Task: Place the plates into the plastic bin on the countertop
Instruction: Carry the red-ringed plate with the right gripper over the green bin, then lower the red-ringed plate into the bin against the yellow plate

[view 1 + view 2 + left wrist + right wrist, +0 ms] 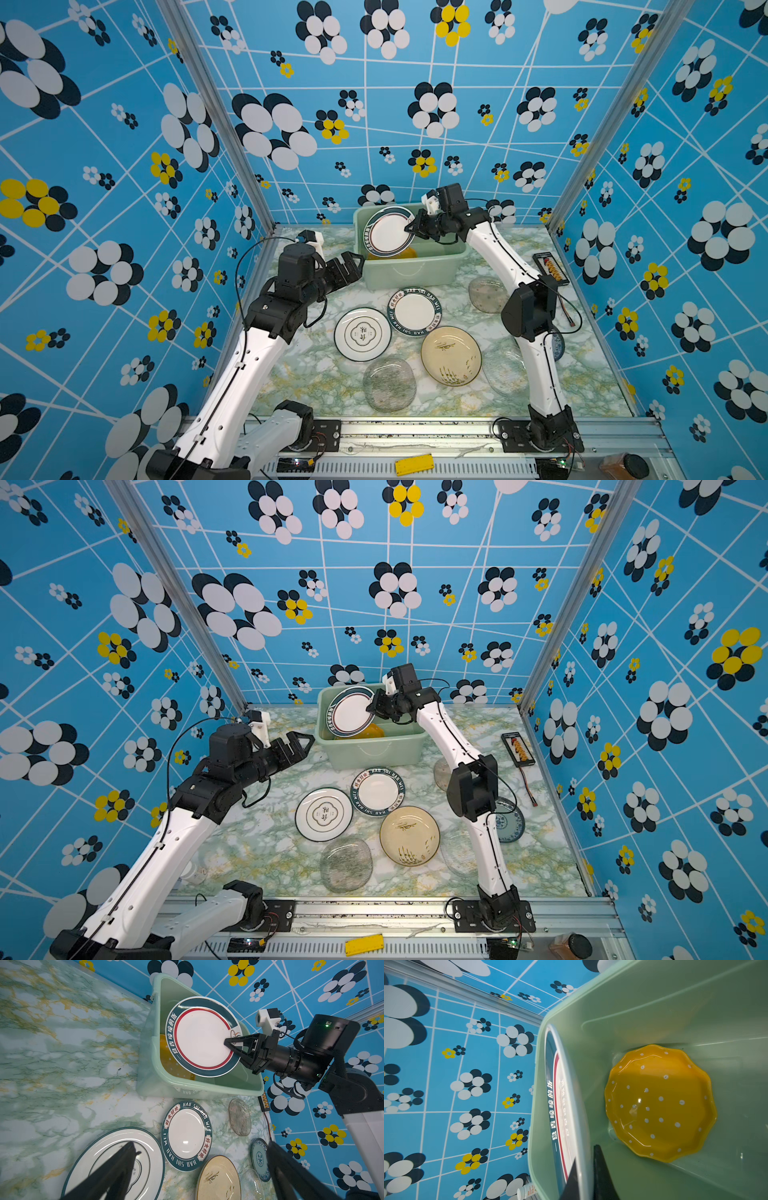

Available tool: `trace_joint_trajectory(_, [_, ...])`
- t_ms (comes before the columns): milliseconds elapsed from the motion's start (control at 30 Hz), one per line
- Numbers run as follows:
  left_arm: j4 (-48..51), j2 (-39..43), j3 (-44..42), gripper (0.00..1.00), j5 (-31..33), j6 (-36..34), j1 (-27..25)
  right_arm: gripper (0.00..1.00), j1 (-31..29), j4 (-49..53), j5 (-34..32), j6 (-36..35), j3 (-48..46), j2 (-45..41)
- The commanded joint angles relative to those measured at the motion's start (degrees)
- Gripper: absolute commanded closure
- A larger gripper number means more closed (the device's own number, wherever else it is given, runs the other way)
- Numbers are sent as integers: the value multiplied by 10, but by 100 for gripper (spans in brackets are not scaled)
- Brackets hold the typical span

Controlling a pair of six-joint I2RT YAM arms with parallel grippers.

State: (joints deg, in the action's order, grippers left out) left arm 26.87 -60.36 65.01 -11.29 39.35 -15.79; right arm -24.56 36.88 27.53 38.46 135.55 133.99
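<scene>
Gripping the red-ringed plate (pixel 388 232) by its rim in my right pincer (pixel 409 227), tilted inside the plastic bin (pixel 415 270) over the yellow dotted plate (pixel 660 1103), I reckon lowering and letting go comes next, while my left pincer (pixel 358 268) gapes empty beside the bin.

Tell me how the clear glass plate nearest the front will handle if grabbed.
The clear glass plate looks rigid and probably breakable. Its glossy surface may slip in a pinch. Lying flat on the countertop, its rim could be hard to catch.

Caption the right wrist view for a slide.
Right gripper holds a white round plate with teal rim on edge in the mint-green plastic bin, beside a yellow dotted plate.
</scene>
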Motion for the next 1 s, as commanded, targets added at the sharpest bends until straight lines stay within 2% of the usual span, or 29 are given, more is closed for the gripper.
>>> trace_joint_trajectory(0, [-16, -13, 14, 1, 2, -12, -1, 100, 5, 3, 12, -17, 38, 29])
trace_joint_trajectory(333, [-6, -42, 24, 1, -4, -14, 0, 100, 6, -2, -4, -25, 60, 94])
trace_joint_trajectory(833, [6, -58, 35, 1, -27, -8, 5, 100, 6, 1, -13, -30, 59, 128])
trace_joint_trajectory(967, [9, -56, 31, 1, -30, -3, 5, 96, 6, 5, -14, -32, 56, 132])
